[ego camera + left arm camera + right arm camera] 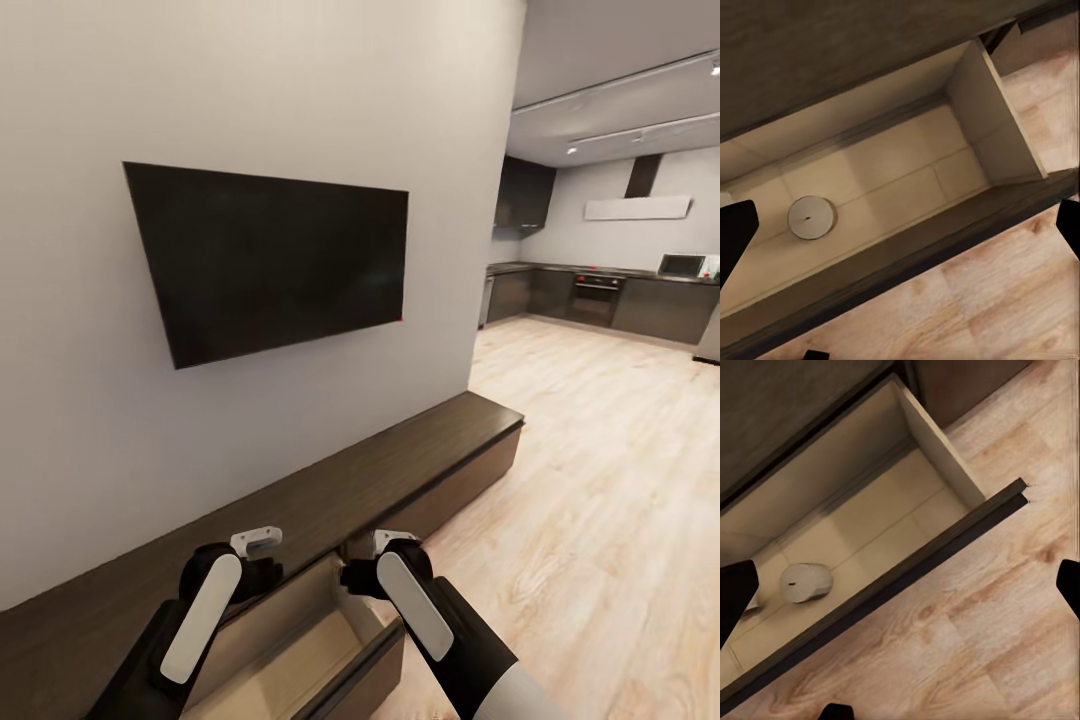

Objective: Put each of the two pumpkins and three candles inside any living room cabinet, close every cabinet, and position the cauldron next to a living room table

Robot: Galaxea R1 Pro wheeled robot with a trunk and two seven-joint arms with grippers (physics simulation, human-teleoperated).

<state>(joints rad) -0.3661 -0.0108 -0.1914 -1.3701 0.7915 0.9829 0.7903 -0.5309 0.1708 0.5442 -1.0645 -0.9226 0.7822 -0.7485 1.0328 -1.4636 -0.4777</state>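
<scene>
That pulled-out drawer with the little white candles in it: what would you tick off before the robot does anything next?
1. Drawer of the cabinet is pulled out: ok for loading, not ok for the closed-cabinet goal.
2. Two candles lie on the drawer floor: ok.
3. Third candle and both pumpkins stored: cannot tell.
4. Left claw holding nothing: ok, open and empty over the drawer.
5. Right claw holding nothing: ok, open and empty above the drawer's front edge.
6. Cauldron beside a table: cannot tell.

Matt dark-brown wood cabinet (pixel 400 470), pale smooth drawer interior (pixel 892 180), light woodgrain floor (pixel 600 480), matt candles (pixel 811 217)
</scene>
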